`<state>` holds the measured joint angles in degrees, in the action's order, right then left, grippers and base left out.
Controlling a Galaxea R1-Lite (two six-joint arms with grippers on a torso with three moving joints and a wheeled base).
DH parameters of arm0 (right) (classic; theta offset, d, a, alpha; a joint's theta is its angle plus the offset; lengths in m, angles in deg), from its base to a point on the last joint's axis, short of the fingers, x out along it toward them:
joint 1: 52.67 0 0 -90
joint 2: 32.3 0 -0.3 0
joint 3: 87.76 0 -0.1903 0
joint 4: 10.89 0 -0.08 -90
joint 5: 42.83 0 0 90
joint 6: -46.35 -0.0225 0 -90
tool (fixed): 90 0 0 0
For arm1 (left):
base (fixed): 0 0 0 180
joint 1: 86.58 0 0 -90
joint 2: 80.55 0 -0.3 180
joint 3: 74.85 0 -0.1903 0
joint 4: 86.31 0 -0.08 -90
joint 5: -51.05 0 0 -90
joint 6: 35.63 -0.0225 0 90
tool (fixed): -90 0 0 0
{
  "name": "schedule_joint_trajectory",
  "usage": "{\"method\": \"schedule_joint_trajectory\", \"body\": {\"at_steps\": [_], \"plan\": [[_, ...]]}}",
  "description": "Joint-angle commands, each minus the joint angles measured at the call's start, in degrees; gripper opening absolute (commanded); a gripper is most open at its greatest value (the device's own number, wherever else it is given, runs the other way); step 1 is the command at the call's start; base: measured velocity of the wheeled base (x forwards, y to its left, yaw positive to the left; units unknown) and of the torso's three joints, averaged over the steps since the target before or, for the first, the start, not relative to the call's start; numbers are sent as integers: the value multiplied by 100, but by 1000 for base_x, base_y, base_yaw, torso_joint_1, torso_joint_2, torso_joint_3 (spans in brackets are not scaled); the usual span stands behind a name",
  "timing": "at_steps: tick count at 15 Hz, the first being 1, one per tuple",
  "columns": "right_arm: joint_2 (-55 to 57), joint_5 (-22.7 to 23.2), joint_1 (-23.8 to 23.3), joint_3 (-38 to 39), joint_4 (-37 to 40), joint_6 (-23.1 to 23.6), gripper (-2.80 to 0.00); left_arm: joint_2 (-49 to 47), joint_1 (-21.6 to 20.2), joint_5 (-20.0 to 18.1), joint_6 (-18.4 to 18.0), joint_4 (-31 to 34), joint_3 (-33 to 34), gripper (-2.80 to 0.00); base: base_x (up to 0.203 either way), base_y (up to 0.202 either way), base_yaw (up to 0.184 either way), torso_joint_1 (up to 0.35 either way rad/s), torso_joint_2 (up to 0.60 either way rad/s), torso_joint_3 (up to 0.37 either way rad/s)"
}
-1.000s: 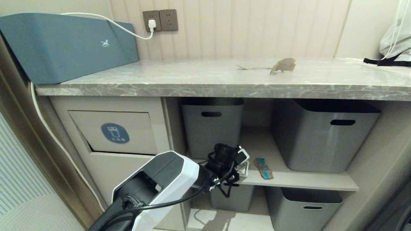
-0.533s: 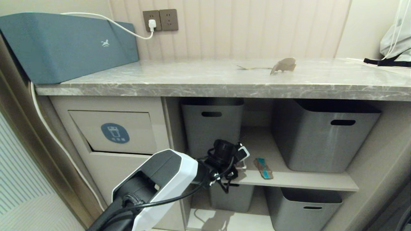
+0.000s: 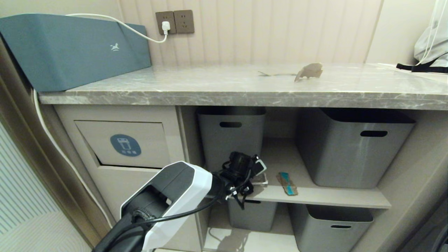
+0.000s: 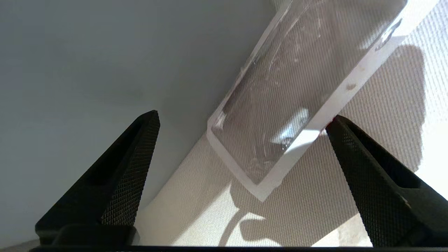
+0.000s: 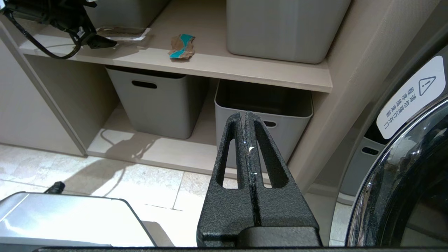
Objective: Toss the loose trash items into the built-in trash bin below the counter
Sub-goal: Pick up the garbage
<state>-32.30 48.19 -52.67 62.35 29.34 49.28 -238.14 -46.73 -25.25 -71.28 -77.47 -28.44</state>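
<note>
Left gripper (image 4: 241, 122), fingers spread wide, reaches level over the silvery packet (image 4: 280, 101), seemingly not gripping.

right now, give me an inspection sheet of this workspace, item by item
surface: grey marble counter; beige middle shelf below it.
job's things: silvery packet on the shelf beside a grey tub; teal-printed scrap on the same shelf; brown scrap on the counter; trash bin flap shut.
clutter: blue-teal box on the counter; four grey tubs on the shelves.
grippers: left gripper open, its fingers either side of the packet's near end; right gripper shut, parked well above the floor.
cables: white cord plugged into the wall socket; black cable along the left arm.
surroundings: appliance door with warning label at the right; tiled floor.
</note>
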Motion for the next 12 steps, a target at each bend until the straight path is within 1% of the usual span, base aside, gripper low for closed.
{"method": "schedule_joint_trajectory", "body": {"at_steps": [1, 3, 7, 12], "plan": [[6, 4, 0, 2, 10, 5, -280, 9, -56, 39, -53, 15, -2, 0, 0, 0, 0, 0, 0, 0], [7, 4, 0, 2, 10, 5, -280, 9, -133, 163, -236, 104, -16, 0, 0, 0, 0, 0, 0, 0], [0, 4, 0, 2, 10, 5, -280, 0, -197, 185, -320, 108, -25, 0, 0, 0, 0, 0, 0, 0], [0, 4, 0, 2, 10, 5, -280, 0, -188, 158, -328, 73, -34, 0, 0, 0, 0, 0, 0, 0]]}}
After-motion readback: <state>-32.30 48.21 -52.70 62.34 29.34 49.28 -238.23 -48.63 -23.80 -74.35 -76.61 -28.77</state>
